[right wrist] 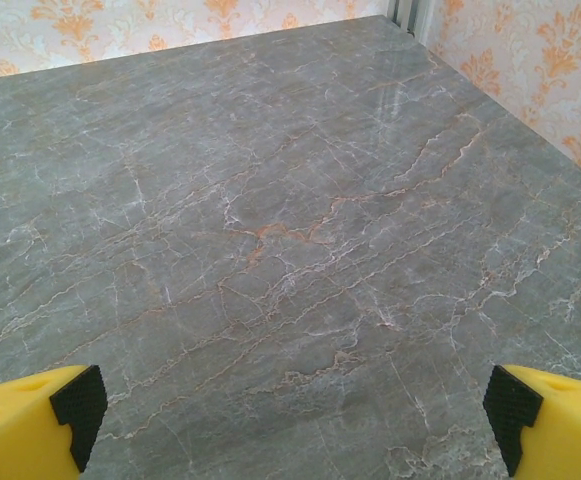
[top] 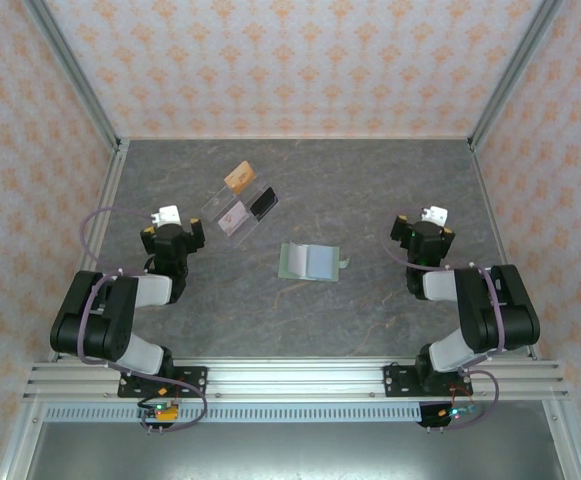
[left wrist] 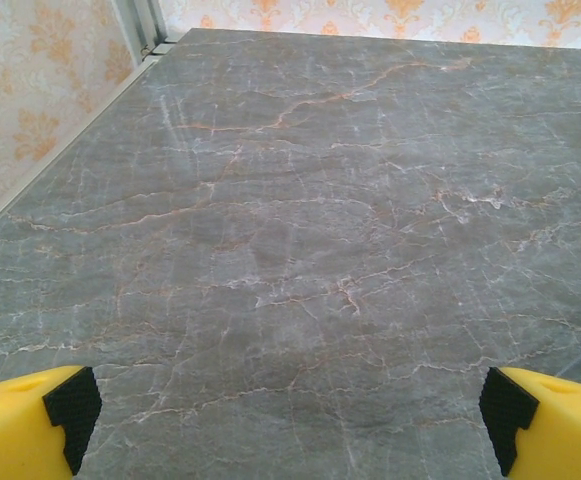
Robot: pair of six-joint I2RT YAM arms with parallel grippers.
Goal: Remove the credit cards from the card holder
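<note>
From above, one sage-green card holder [top: 310, 261] is seen lying opened flat mid-table [top: 370, 180], near but apart from one clear tray [top: 240, 205] in which three pieces (tan, pale, black) are counted. Two arms, the left arm [top: 110, 320] and the right arm [top: 485, 315], are folded at either side of it. At the left wrist, the left gripper [left wrist: 290, 420] is held spread wide over the table, and at the right wrist the right gripper [right wrist: 290, 415] is likewise parted, with nothing held between its two yellow fingers [right wrist: 30, 425].
</note>
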